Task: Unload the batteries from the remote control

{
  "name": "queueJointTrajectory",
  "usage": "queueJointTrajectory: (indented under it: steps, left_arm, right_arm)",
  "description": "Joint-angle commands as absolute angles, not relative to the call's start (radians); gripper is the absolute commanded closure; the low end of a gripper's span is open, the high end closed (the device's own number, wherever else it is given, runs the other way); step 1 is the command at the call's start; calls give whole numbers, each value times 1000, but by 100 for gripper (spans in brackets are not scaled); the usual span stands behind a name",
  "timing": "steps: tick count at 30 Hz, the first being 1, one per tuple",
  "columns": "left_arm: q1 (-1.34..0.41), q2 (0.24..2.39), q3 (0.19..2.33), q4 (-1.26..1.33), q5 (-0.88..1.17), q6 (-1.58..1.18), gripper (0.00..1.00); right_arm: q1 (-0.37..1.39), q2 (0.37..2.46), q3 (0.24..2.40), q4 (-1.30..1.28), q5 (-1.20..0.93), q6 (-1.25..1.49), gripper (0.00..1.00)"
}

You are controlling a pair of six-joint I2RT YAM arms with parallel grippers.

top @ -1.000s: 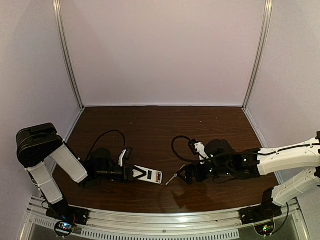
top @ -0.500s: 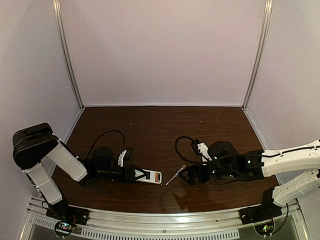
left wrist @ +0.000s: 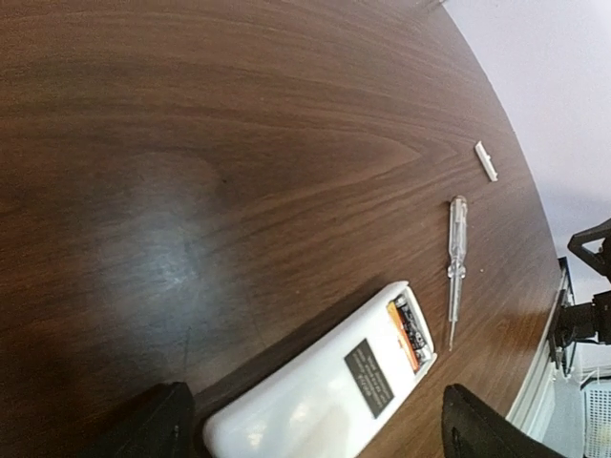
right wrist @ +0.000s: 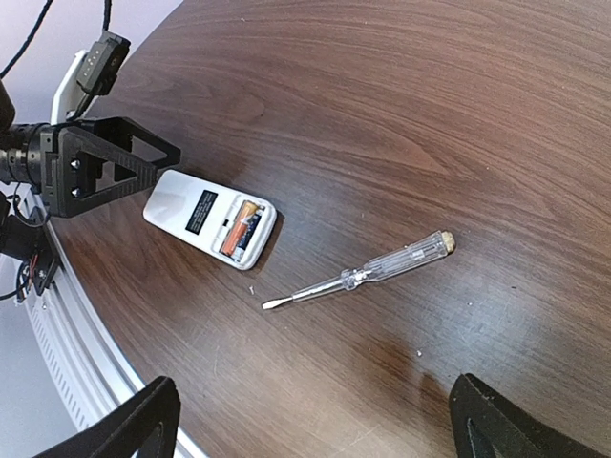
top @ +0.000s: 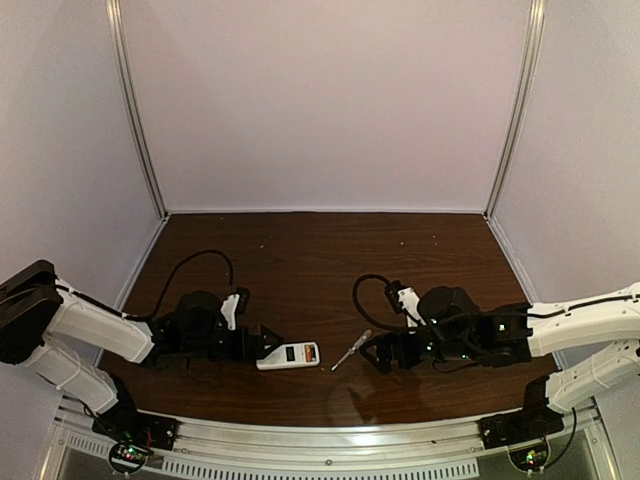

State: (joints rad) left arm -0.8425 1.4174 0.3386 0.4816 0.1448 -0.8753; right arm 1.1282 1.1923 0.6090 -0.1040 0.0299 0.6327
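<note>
Remote [top: 288, 356] dropped since a sec ago: left gripper [top: 265, 340] backed off left, jaws now wide, tips just beside remote's left end. Remote lies flat on table [top: 300, 270], lower centre of top view, back up. Long axis runs left-right, batteries [right wrist: 240, 228] end pointing right at screwdriver [right wrist: 363, 277]. Right gripper [top: 375, 353] wide, empty.

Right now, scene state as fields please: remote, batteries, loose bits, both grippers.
remote: flat on the table, back up, battery bay open
batteries: two, one orange and one dark, both in the bay
screwdriver: flat on the table, right of the remote, apart from it
white piece: on the table, beyond the screwdriver
left gripper: open, at the remote's plain end, no grip
right gripper: open, empty, near the screwdriver's handle
</note>
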Motion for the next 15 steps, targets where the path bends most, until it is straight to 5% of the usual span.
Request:
queueJointTrajectory:
  steps: [1, 15]
  left_arm:
    - [-853, 1367, 360, 373, 26, -842, 7]
    - [-933, 1200, 388, 143, -308, -766, 3]
  right_arm:
    - [1144, 1169, 588, -118, 69, 647, 0]
    - [1174, 1155, 572, -115, 110, 667, 0]
